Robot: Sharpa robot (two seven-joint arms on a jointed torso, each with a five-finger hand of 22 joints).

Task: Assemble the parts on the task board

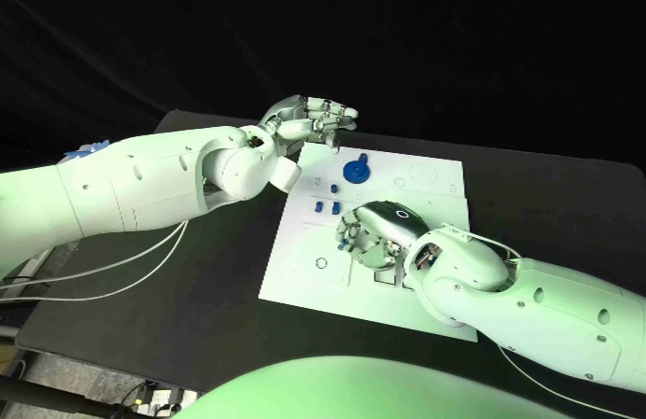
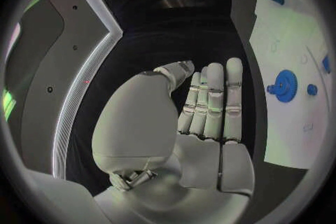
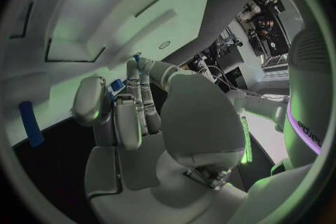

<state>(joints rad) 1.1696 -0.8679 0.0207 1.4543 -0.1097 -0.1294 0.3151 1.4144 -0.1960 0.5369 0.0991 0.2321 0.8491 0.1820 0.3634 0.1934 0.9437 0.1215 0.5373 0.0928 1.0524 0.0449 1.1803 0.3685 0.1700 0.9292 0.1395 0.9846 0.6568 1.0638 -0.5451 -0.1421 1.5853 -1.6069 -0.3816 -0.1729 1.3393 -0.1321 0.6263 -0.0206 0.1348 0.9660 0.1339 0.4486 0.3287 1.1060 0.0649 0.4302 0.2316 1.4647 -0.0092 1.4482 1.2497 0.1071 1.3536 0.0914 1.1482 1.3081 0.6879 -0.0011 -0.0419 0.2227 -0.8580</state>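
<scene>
My left hand [image 1: 307, 118] hovers at the far left corner of the white board [image 1: 303, 270] on the black counter [image 1: 202, 288], its fingers [image 2: 213, 98] straight, close together and holding nothing. A round blue gear [image 1: 356, 171] sits on the board's far part, with small blue pieces [image 1: 325, 206] just nearer. My right hand [image 1: 377, 232] rests over the board's middle, fingers [image 3: 133, 101] pinching a small blue piece [image 3: 116, 85].

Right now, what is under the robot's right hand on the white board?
Under the right hand lies the white task board. A small blue part shows between its fingers. What the palm covers is hidden.
</scene>
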